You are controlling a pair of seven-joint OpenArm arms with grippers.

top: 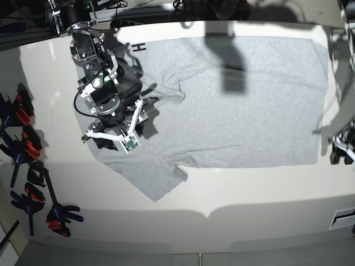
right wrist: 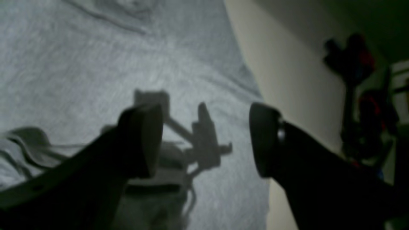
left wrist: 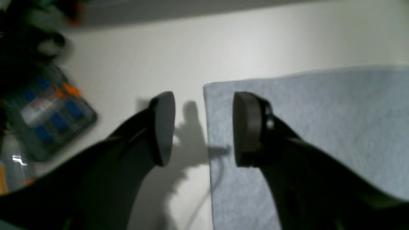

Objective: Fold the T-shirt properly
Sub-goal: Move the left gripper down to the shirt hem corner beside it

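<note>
Grey and spread flat on the white counter (top: 266, 194), the single T-shirt (top: 249, 105) lies with its long axis across the base view, neck end toward the right arm and straight hem toward the left. The left wrist view shows the left hand (left wrist: 203, 127), wide and empty, straddling the shirt's corner edge. The right hand (right wrist: 204, 140) (even wider, empty) hangs over the cloth.
</note>
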